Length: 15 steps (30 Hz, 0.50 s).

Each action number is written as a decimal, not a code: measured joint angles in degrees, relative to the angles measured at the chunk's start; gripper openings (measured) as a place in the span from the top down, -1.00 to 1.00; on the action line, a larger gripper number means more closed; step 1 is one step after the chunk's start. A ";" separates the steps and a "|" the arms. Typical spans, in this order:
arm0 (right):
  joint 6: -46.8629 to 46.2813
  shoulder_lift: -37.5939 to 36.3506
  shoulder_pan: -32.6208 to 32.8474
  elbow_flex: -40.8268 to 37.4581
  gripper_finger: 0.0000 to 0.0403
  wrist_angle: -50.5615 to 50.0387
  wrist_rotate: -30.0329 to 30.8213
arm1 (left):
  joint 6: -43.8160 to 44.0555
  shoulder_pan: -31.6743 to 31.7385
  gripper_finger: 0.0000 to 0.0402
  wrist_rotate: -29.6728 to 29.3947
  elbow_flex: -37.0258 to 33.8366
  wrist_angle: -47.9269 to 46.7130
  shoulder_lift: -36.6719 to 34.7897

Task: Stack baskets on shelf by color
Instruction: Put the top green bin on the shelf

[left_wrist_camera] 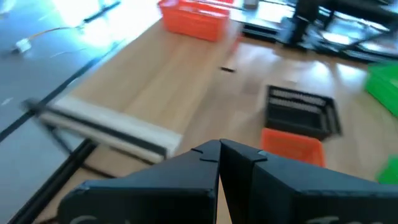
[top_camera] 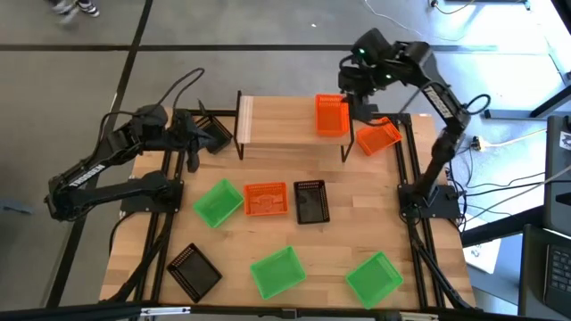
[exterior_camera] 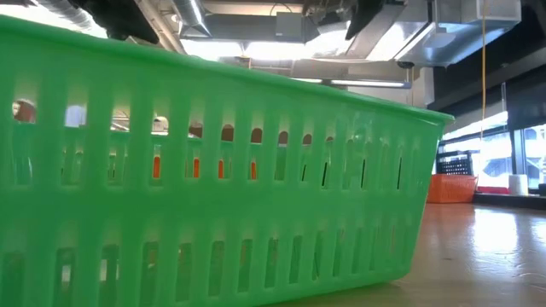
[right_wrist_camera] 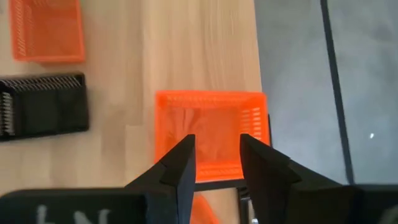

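Orange basket (top_camera: 332, 115) on shelf (top_camera: 285, 130)

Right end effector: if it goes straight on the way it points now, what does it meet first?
Most likely the orange perforated plastic basket on the light-wood plank shelf; the right end effector, open, points straight at it. Depth is unclear.

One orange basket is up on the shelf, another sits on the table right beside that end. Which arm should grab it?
Right, probably. The right gripper, open, hovers over the shelved orange basket, next to the loose orange basket. The left gripper sits shut off the shelf's far end.
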<state>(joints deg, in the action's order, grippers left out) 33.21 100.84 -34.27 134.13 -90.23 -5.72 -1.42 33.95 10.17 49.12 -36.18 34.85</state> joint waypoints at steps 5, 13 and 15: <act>-1.45 -3.55 2.49 0.00 0.39 0.12 -0.01 | 8.20 0.00 0.95 -7.31 0.00 -1.89 0.61; -4.33 -7.69 3.09 0.00 0.39 0.16 0.04 | 18.27 -0.02 0.64 -13.49 0.00 -2.88 0.76; -5.01 -8.45 3.09 -0.04 0.39 0.21 0.06 | 23.05 -0.01 0.60 -15.43 0.00 -5.05 0.79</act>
<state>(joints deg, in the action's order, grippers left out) 28.21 92.40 -31.18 134.08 -90.02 -5.66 21.63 33.94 -5.25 49.12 -41.23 35.64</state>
